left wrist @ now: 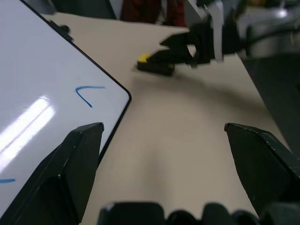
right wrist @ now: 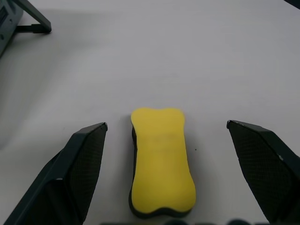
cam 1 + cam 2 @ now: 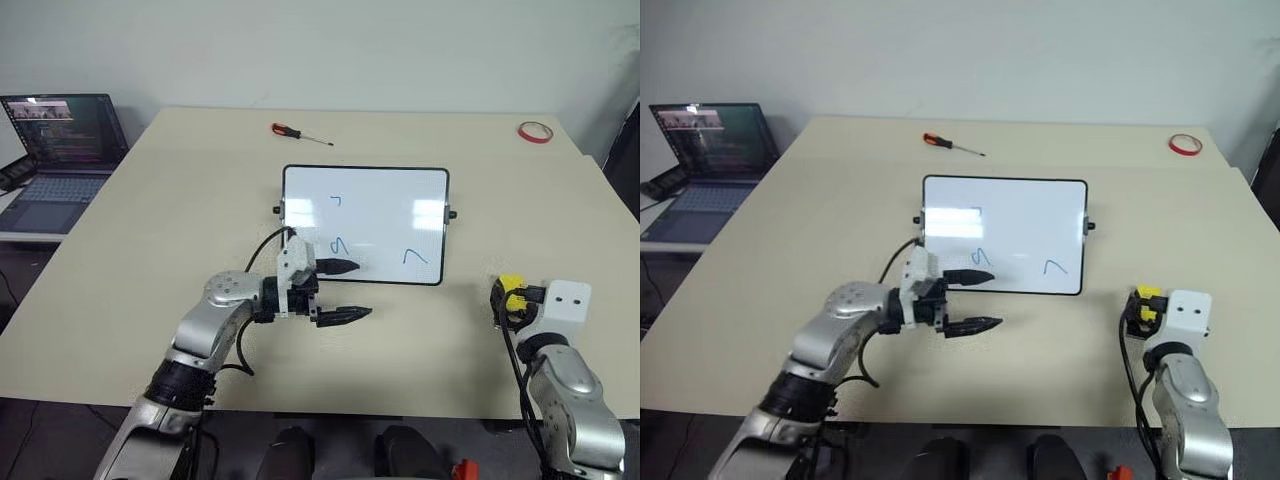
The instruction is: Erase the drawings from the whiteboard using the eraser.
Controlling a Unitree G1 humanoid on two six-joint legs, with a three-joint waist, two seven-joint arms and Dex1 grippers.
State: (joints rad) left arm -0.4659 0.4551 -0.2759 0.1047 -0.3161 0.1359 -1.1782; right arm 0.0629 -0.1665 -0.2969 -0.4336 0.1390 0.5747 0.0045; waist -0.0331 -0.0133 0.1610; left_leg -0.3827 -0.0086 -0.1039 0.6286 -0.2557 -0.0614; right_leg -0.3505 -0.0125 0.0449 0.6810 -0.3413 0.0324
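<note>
Between spread right fingers [image 2: 165,140]: eraser [image 2: 161,161] flat on table [image 3: 180,200]; left fingers [image 3: 345,291] apart beside whiteboard [image 3: 380,215].

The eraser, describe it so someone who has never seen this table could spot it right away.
On the beige table, look right of the black-framed whiteboard, near the front edge. The eraser lies flat there between the open fingers of the right gripper. It is a small yellow block with a dark underside, unlike the red tape ring at the far corner.
</note>
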